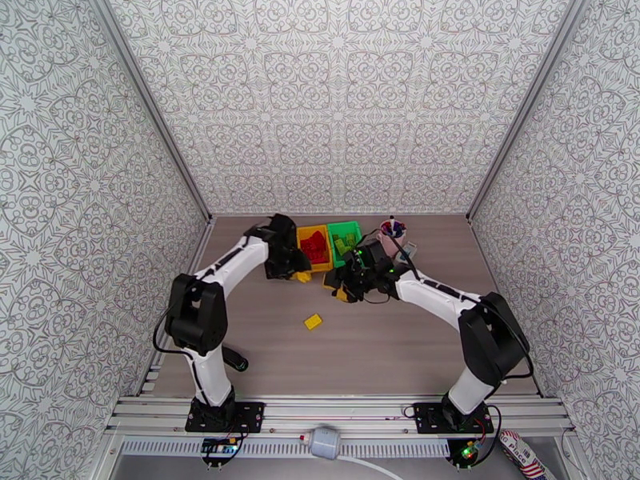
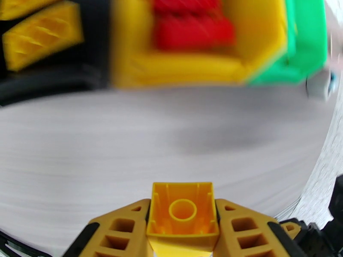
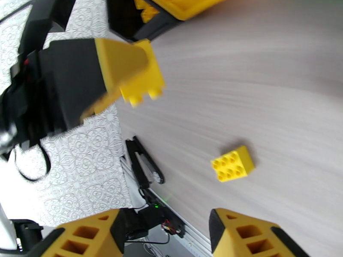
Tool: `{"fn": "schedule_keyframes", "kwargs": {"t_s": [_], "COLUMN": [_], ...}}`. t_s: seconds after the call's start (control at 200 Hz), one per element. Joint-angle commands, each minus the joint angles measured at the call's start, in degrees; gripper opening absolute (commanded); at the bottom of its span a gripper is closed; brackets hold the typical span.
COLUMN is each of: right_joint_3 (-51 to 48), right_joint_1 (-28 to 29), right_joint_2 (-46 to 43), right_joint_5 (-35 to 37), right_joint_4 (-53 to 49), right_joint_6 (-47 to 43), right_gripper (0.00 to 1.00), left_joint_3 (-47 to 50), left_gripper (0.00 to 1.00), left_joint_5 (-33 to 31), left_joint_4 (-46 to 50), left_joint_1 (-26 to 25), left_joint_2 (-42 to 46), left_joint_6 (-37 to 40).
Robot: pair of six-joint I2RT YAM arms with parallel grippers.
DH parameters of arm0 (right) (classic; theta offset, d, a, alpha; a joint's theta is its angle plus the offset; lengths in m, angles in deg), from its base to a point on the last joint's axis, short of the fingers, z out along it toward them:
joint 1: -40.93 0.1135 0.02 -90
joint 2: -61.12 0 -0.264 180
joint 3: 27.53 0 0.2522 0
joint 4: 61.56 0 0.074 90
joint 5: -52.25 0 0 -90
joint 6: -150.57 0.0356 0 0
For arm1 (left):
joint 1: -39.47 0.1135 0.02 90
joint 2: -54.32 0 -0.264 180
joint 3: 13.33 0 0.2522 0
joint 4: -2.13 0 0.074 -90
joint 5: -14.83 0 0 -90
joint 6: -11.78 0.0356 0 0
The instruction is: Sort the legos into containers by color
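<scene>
Left wrist view: my left gripper [image 2: 182, 221] pinches a yellow brick [image 2: 182, 198] tight, arm reaching forward, yellow bin [image 2: 128, 61] ahead. My right gripper [image 3: 165, 221] hangs half-open and empty, a loose yellow brick [image 3: 233, 163] beyond its fingertips.

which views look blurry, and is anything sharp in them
Left wrist: the yellow bin smears with blur, the held yellow brick is crisp; right wrist: the table streaks, the loose yellow brick reads fairly sharp; top external: sharp, evenly lit.
</scene>
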Motion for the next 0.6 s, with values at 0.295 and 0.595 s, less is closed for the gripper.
{"fn": "schedule_keyframes", "kwargs": {"t_s": [0.295,0.595], "right_joint_3": [4.7,2.3], "right_joint_1": [0.2,0.1], "right_joint_2": [2.6,-1.6], "right_joint_5": [1.1,6.4], "right_joint_4": [-6.6,-13.6], "right_joint_6": [-2.1,-5.7], "right_gripper": [0.57,0.57], "left_joint_3": [-32.6,-30.5], "left_gripper": [0.63,0.77], "left_joint_5": [-1.8,-5.2], "left_joint_4": [12.5,12.7], "left_joint_1": [10.6,7.6], "left_joint_2": [-16.2,-11.5], "left_joint_6": [8.1,10.4]}}
